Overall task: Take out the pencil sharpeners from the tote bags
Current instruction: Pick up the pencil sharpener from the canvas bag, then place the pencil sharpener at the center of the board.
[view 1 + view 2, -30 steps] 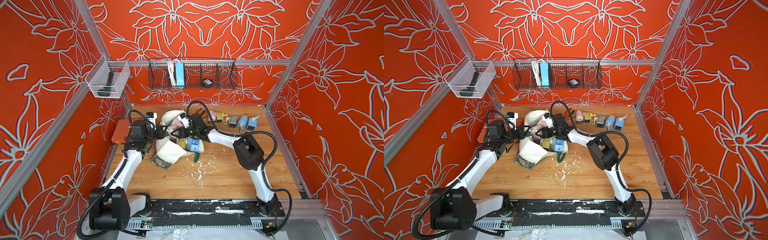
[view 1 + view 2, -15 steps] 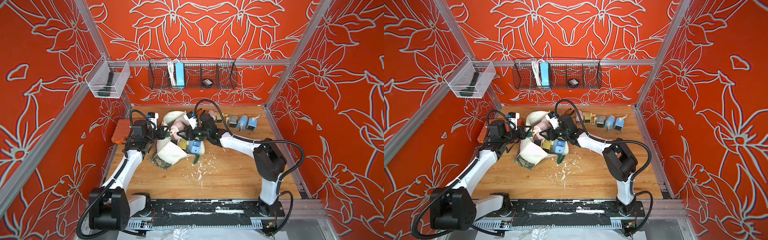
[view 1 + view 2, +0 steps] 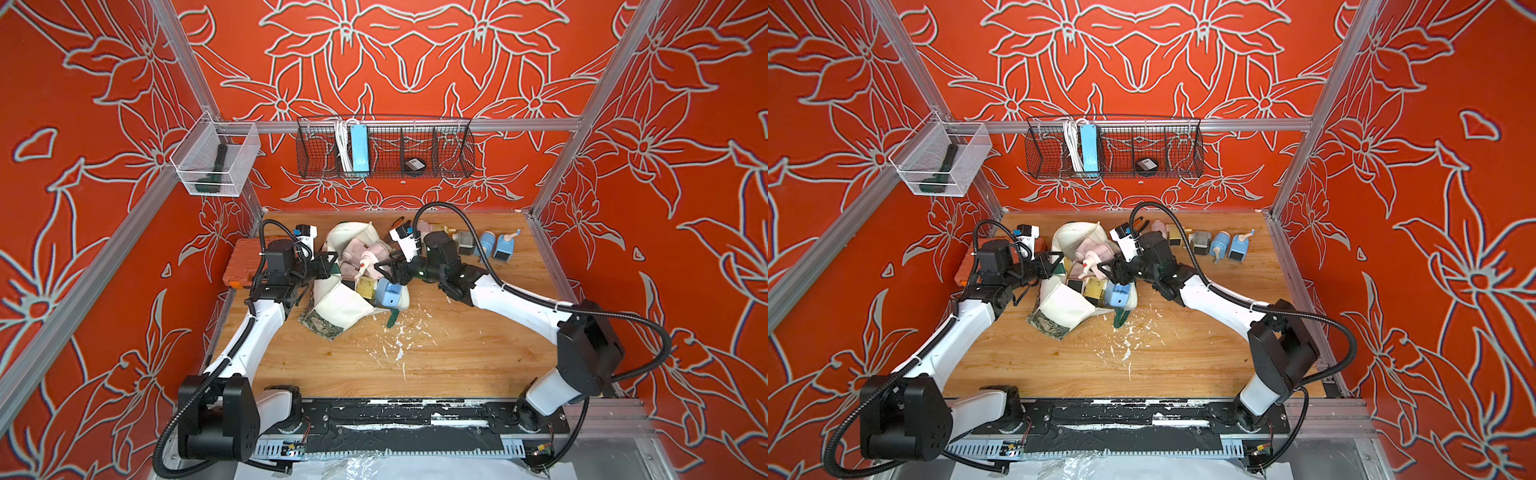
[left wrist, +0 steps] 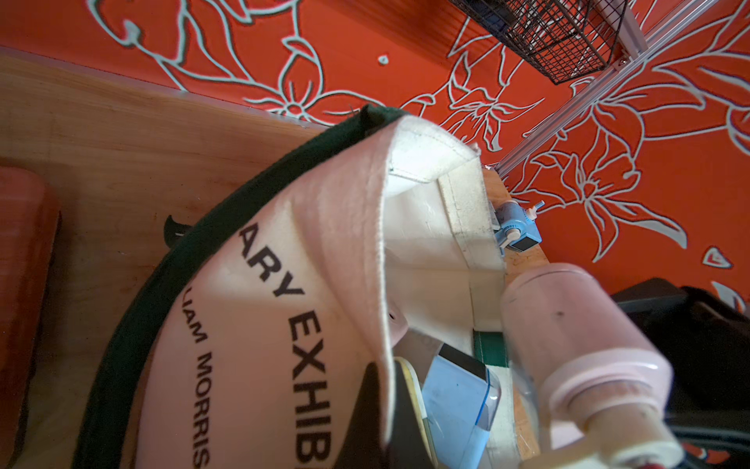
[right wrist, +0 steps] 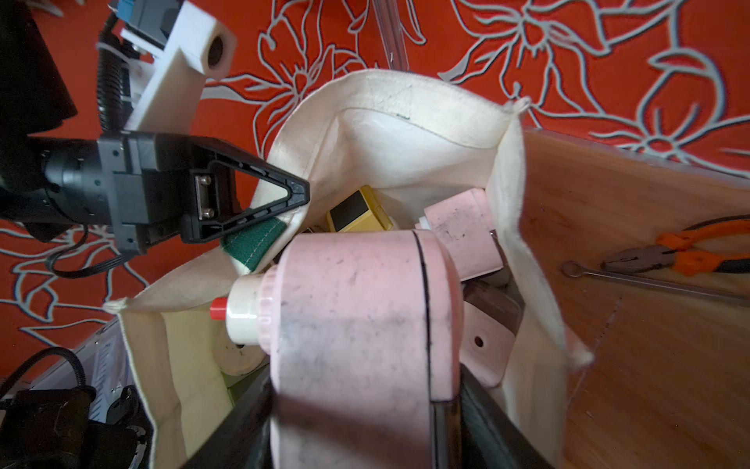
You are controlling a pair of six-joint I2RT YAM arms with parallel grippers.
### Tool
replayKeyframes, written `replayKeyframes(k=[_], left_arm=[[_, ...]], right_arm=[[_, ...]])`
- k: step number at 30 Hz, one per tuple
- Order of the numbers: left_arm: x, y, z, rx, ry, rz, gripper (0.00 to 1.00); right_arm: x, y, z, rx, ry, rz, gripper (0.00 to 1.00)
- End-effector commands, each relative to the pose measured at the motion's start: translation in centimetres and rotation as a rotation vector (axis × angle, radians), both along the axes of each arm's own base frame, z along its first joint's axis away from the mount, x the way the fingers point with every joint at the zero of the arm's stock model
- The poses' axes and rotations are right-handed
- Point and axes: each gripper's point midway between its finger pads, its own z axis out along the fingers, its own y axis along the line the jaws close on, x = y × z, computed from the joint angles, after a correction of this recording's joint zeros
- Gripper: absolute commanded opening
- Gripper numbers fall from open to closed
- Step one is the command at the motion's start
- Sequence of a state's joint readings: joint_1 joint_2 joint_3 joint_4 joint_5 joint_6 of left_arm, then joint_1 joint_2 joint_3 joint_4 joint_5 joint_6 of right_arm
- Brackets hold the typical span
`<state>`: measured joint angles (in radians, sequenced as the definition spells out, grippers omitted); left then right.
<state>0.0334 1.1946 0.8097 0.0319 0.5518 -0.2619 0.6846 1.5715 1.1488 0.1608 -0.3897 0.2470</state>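
Right gripper (image 3: 390, 271): the jaws are standing fairly wide and clamping the pink pencil sharpener (image 5: 357, 316), with the black fingers (image 5: 479, 414) pressing on 2 opposite sides of its body.
Held sharpener: its cream knob with the red tip is pointing toward the left arm. It is hanging over the open mouth of the tote bag (image 5: 406, 117). Whether it is touching anything beneath, I cannot tell.
Left gripper (image 5: 298, 191): the jaws are drawn fully together, pinching the bag's rim beside the green strap (image 5: 251, 243) and holding that side of the mouth up.
Bag: the cream canvas is lying crumpled toward the far middle of the table (image 3: 457, 361), between the 2 arms, and the dark lettering (image 4: 308, 345) is showing in the left wrist view.
Inside the bag: a yellow sharpener (image 5: 357, 211) and a second pink sharpener (image 5: 462, 227) are lying deep in the mouth. A blue sharpener (image 3: 388, 293) is sitting at the near edge.
Already out: a row of loose sharpeners (image 3: 464, 243), 2 of them blue, is standing along the far edge, right of the bag.
Pliers (image 5: 669, 251): orange-handled, lying on the wood near the bag, apart from it.
Orange case (image 3: 245, 266): lying at the table's left edge, beside the left arm.
White flecks (image 3: 399, 340): lying scattered on the wood, near side of the bag.
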Motion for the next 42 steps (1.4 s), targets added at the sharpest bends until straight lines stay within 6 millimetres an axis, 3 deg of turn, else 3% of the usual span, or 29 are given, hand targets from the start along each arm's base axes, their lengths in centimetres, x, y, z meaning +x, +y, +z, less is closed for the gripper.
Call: replayKeyframes(k=[1,6,11,19,24,33,42], left_arm=[[0.1,-0.6,1.5,0.000,-0.050,-0.033,0.00],[0.1,-0.6,1.4,0.002,-0.047,-0.031,0.00],[0.1,-0.5,1.4,0.004,-0.046,-0.029,0.00],[0.1,-0.6,1.6,0.001,-0.050,-0.030,0.00],[0.1,-0.6,1.7,-0.003,-0.048,-0.032,0.00],[0.0,-0.7,1.9,-0.007,-0.053,-0.035,0.00],[0.0,-0.6,1.9,-0.003,-0.053,-0.031,0.00]], right_arm=[[0.4,-2.4,1.7,0.007,-0.023,-0.079,0.24],[0.7,-7.0,3.3,0.010,-0.021,-0.206,0.24],[2.1,-14.9,3.1,-0.075,0.022,-0.457,0.24],[3.2,-29.5,-1.7,-0.191,0.207,-0.930,0.23],[2.5,-36.4,-4.6,-0.238,0.299,-1.155,0.23],[0.9,-43.7,-11.4,-0.317,0.474,-1.434,0.25],[1.1,-49.0,-14.6,-0.355,0.577,-1.621,0.26]])
